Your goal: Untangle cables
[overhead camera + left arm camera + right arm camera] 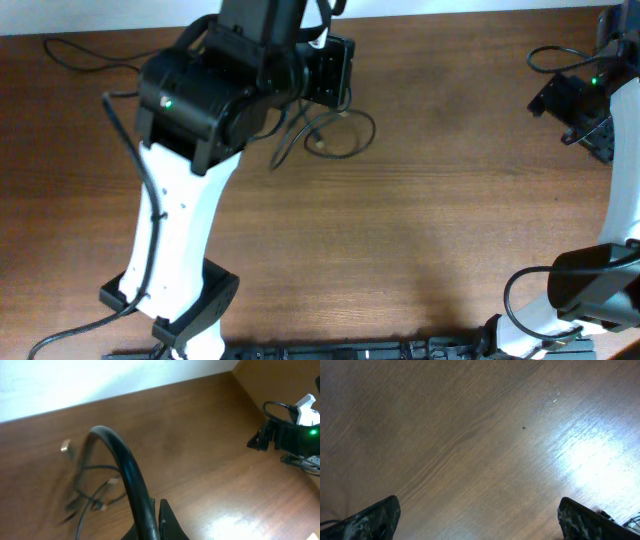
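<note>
The cables (318,146) hang as thin black loops over the wooden table at the back centre, just right of my left arm. In the left wrist view they are a blurred tangle (92,496) with small plug ends hanging above the table. My left gripper (335,95) hovers above them. Its fingers (156,506) are shut on one black cable (127,467), which arcs up from the jaws and drops to the tangle. My right gripper (545,102) is at the far right, wide open and empty (480,510) over bare wood.
The right arm's black wrist with a green light (292,437) shows in the left wrist view. A thin black wire (75,58) runs along the back left of the table. The white wall edge (100,380) borders the table's far side.
</note>
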You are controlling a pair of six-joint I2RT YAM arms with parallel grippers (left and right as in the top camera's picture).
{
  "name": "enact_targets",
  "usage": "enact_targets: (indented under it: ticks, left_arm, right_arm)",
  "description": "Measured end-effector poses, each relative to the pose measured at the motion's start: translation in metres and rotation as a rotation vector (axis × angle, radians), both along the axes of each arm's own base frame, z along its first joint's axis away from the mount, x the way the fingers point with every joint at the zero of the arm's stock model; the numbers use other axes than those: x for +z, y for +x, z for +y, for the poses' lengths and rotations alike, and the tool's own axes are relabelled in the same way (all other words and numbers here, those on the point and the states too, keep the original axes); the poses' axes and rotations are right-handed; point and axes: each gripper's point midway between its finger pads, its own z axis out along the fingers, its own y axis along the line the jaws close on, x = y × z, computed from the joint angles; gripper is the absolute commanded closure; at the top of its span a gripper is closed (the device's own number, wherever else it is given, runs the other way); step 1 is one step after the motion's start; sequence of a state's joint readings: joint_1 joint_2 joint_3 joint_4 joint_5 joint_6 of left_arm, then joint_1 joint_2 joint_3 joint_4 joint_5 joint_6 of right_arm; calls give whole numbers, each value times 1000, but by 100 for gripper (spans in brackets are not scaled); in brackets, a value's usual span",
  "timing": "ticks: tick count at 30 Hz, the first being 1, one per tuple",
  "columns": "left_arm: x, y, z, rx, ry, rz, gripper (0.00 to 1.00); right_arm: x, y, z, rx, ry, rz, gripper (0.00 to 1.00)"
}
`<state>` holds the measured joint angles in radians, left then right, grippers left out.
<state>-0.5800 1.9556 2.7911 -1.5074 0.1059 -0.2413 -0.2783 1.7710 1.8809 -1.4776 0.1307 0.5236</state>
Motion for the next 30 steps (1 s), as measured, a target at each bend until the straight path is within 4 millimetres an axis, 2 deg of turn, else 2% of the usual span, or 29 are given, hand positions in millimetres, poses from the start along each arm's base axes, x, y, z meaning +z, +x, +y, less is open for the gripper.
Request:
enact_targets:
  ticks: [1,2,4,5,7,8,9,10,12,13,15,16,17,18,20,22,23,24,25,27,28,29,30]
  left_arm:
    - [-1,-2,-11,-39,-38,24,100]
    - [14,-9,-31,-150,-138,13,100]
    - [31,-36,-53,-318,-252,45,100]
    - [36,-52,-64,-390,-279,58,100]
    - [35,-79,-92,-496,-227,-7,100]
    - [31,-69,-89,-423,-172,-44,100]
    - [26,-35,-64,-218,-91,-91,100]
    - [25,-20,-49,-123,-57,-112,100]
    - [24,-9,-36,-51,13,-158,100]
    - [22,-8,-33,-71,86,-206,100]
    - [1,-23,-26,-234,271,-220,100]
    - [0,-27,-30,-290,280,-231,100]
    - [8,-28,-40,-345,258,-282,100]
    - [12,-26,-42,-350,248,-302,100]
    - [17,-15,-35,-262,255,-316,100]
    - [10,-37,-50,-420,213,-284,100]
    - [13,-38,-54,-440,212,-306,100]
    - [20,-25,-48,-359,228,-338,100]
    - [26,-1,-24,-178,281,-359,100]
    - [30,29,23,87,328,-349,100]
    - [31,44,57,233,336,-330,100]
    - [29,59,101,398,330,-287,100]
    - [24,70,158,586,313,-227,100]
  right_arm:
    - [0,0,0,0,0,0,2]
    - [0,0,0,0,0,-1,2]
    - [0,0,0,0,0,0,2]
    - [0,0,0,0,0,0,2]
    - [0,0,0,0,0,0,2]
    - [0,0,0,0,0,1,2]
    - [0,0,0,0,0,0,2]
    - [0,0,0,0,0,0,2]
    - [0,0,0,0,0,0,2]
    - [0,0,0,0,0,0,2]
    - [0,0,0,0,0,0,2]
    - [0,0,0,0,0,0,2]
    - [0,0,0,0,0,0,2]
    - [0,0,0,0,0,0,2]
    - [0,0,0,0,0,0,2]
    - [0,0,0,0,0,0,2]
    - [0,0,0,0,0,0,2]
    - [0,0,0,0,0,-1,2]
    - [0,0,0,0,0,0,2]
    - [0,0,0,0,0,0,2]
    - [0,0,0,0,0,0,2]
    - [0,0,0,0,0,0,2]
    - [0,0,0,0,0,0,2]
